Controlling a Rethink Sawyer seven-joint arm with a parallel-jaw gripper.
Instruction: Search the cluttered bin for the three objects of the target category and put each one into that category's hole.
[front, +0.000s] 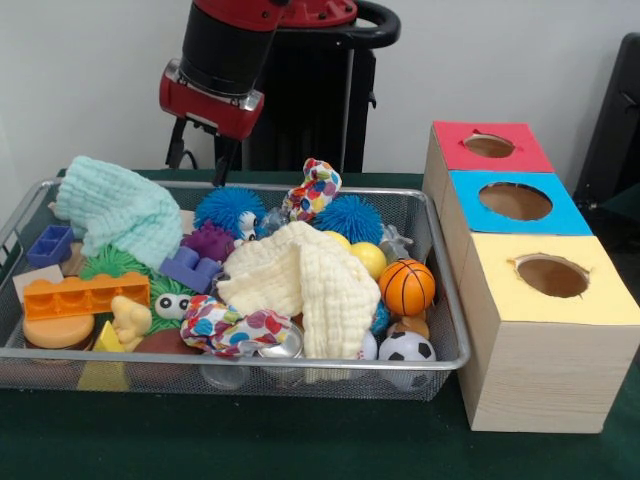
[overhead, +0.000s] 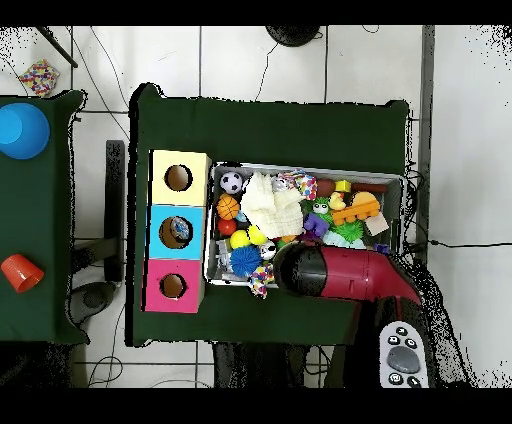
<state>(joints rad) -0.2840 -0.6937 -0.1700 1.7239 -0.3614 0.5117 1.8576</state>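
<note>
- Looking across the table, we see the bin (front: 440, 290) packed with toys and cloths, just beside three boxes (front: 545, 300).
- The arm (front: 225, 60) hangs over its far rim.
- The gripper is open and empty.

Even, diffuse indoor light, front view bright. Soft shadow under wire-mesh bin (front: 20, 215) on green tablecloth (front: 250, 440). Small glare spots on basketball (front: 406, 286) and clear plastic toys. Front view slightly soft. Overhead view dimmer, red arm (overhead: 345, 275) evenly lit.
</note>
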